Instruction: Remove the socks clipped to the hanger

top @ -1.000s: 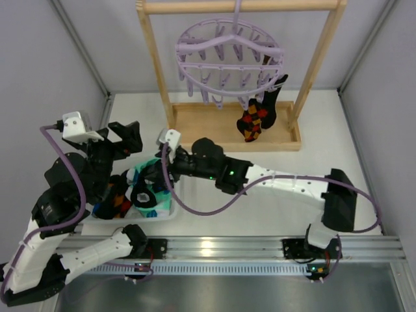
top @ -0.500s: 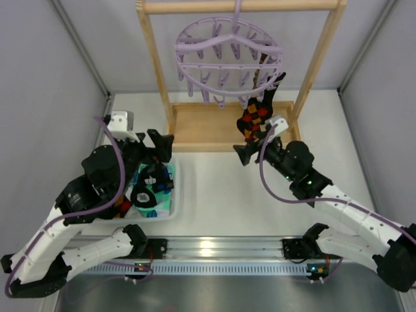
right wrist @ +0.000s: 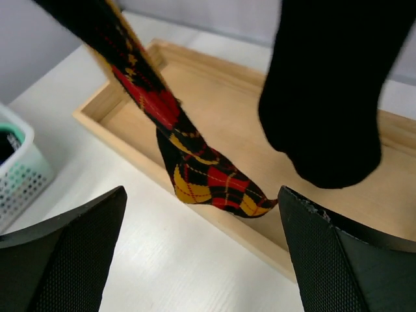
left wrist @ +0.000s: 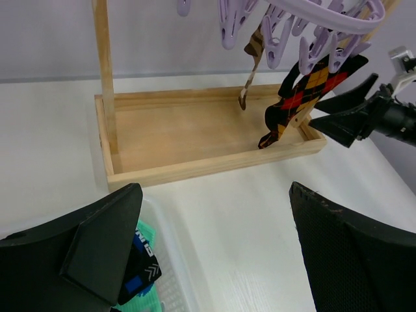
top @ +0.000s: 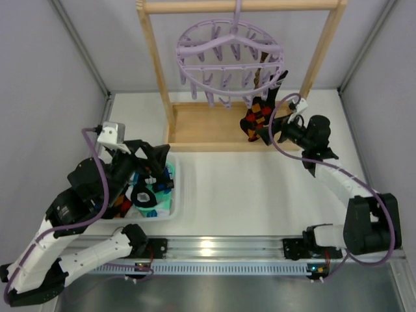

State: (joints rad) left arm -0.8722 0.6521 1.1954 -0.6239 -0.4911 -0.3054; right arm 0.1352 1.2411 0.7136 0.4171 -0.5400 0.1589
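Observation:
The lilac hanger [top: 229, 58] hangs from the wooden rail. A black sock with red and yellow diamonds [top: 255, 118] and a plain black sock [top: 273, 91] are clipped to its right side. My right gripper [top: 265, 132] is open just short of the diamond sock's toe [right wrist: 195, 172], nothing between its fingers; the black sock [right wrist: 325, 97] hangs right of it. A thin brown-striped sock [left wrist: 251, 68] dangles further back. My left gripper [top: 155, 156] is open and empty over the right rim of the basket; in its own view it [left wrist: 216, 195] faces the hanger.
A white basket [top: 177, 195] at the left holds several loose socks, a mint-green one [top: 164, 203] among them. The wooden frame's tray [top: 208, 127] and two uprights stand under the hanger. Grey walls close in both sides.
My right arm has swung from the basket across to the diamond sock on the hanger, and its jaws have spread wider. My left arm has shifted a little right over the basket.

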